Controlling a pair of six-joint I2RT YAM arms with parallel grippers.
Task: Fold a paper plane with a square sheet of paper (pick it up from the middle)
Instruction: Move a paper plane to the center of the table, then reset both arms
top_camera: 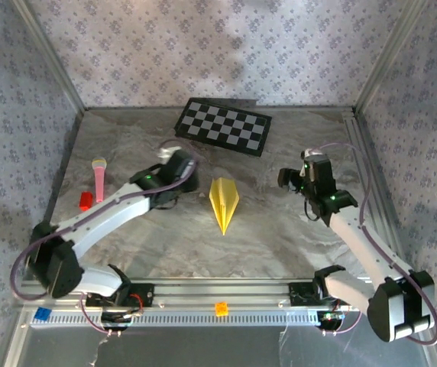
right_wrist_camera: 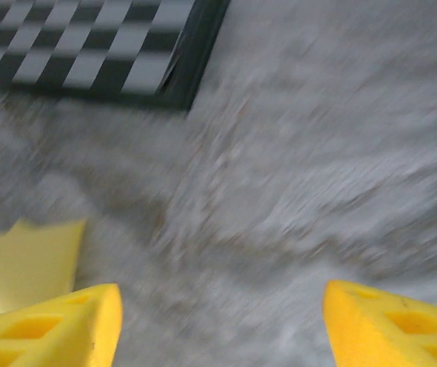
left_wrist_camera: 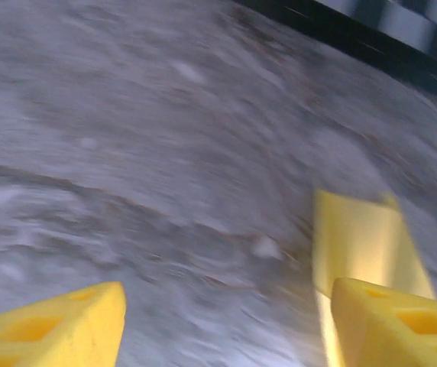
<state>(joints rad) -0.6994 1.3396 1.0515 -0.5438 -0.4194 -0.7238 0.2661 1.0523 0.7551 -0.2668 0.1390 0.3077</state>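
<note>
- Closest to me, a ribbed metal rail [top_camera: 203, 294] runs along the table's front edge, with a small orange block [top_camera: 221, 308] sitting on it. It is hard, square and well out of the way.
- The left gripper [left_wrist_camera: 226, 306] hangs well above the table with its jaws spread wide and nothing between them. Its fingers [left_wrist_camera: 58, 332] are chunky yellow wedges with hollow pockets.
- The right gripper [right_wrist_camera: 222, 306] is the same, wide apart and empty.
- The paper plane [top_camera: 224, 200] lies flat on the middle of the marbled grey table [top_camera: 165, 245], between the two grippers and touched by neither. It is a narrow yellow dart of thin, matte paper with a centre crease, its nose pointing towards me.
- To my eye the folding looks done, so the risks are small ones.
- With nothing pressing on it, springy paper may let the wings lift and the creases relax.
- A finger passing low could catch an edge and skid the light plane across the smooth top, or crush its nose.
- Off to the left, well apart, lie a pink stick-like toy [top_camera: 98, 180] and a small red block [top_camera: 85, 201].
- Farthest back is the checkerboard [top_camera: 224, 126], stiff, flat and dark-rimmed. A nudged plane could slide up against it.
</note>
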